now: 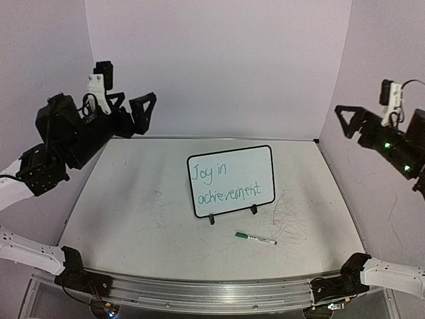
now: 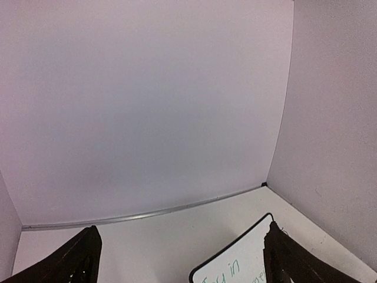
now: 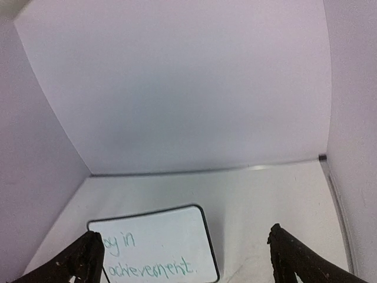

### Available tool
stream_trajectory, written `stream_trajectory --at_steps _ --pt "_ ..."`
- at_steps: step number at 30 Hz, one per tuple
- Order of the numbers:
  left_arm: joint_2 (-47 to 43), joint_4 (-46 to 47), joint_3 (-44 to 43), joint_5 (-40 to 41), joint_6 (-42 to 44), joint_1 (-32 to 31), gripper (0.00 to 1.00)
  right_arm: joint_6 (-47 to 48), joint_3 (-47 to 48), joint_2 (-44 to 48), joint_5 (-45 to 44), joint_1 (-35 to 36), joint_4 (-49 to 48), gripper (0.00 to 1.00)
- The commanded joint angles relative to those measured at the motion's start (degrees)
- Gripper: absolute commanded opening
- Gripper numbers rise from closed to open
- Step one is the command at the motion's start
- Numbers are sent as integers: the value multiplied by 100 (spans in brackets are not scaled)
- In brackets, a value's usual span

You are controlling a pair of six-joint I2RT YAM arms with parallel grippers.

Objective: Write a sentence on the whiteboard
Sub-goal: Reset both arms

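The whiteboard [image 1: 231,181] stands on its two clip feet at the middle of the table, tilted slightly. The sentence [image 1: 229,185] on it is in thin green letters over two lines, "Joy in achievement". A white marker [image 1: 255,238] with a green cap lies flat on the table just in front of the board. My left gripper [image 1: 131,106] hangs high at the back left, open and holding nothing. My right gripper [image 1: 350,123] is raised at the far right, also open and holding nothing. The left wrist view catches the whiteboard's [image 2: 235,265] corner. In the right wrist view the whiteboard [image 3: 165,233] lies below the open jaws.
Faint grey scribble marks [image 1: 289,219] smear the tabletop right of the board. Lavender walls [image 1: 219,66] close the table at the back and both sides. A metal rail [image 1: 199,292] runs along the near edge between the arm bases.
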State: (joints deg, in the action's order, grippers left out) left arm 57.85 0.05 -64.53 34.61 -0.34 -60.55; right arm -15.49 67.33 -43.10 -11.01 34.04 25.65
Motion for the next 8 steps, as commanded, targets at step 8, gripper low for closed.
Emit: stream_trajectory --at_steps 8 --pt "-417 30 -880 306 572 17 100 863 944 226 236 -3 -416 98"
